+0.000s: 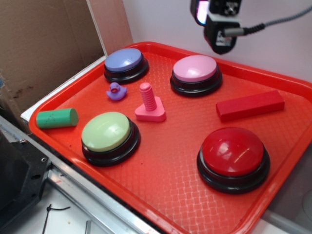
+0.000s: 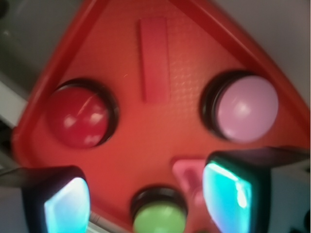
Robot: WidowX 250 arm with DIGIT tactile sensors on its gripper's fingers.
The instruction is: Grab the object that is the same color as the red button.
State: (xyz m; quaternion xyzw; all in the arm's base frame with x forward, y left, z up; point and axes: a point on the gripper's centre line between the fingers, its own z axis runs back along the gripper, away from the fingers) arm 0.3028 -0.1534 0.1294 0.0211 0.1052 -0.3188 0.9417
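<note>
From the exterior view I see a big red tray [image 1: 161, 195] with bumpy skin. My gripper [image 1: 214, 19] hangs high up at the top of the picture, above the back of the tray, and it touches nothing. I can only see part of it here, so from this side I cannot tell how its fingers stand. The red block [image 1: 250, 105] lies flat near the right rim. The red button [image 1: 233, 156] sits just in front of it, close but not touching. The pink button [image 1: 196, 73] is to the left of the block, and the blue button [image 1: 126, 63] is farther left. I also see a green button [image 1: 110, 136], a pink bolt toy [image 1: 149, 104] standing up, a little purple duck [image 1: 116, 91] and a green roll [image 1: 57, 118] lying on its side.

From the wrist view, things look a bit blurry. My two fingers [image 2: 65, 204] glow blue at the bottom, spread wide apart with nothing between them. The red block lies long and flat up ahead, with the red button on one side of it and the pink button on the other
</note>
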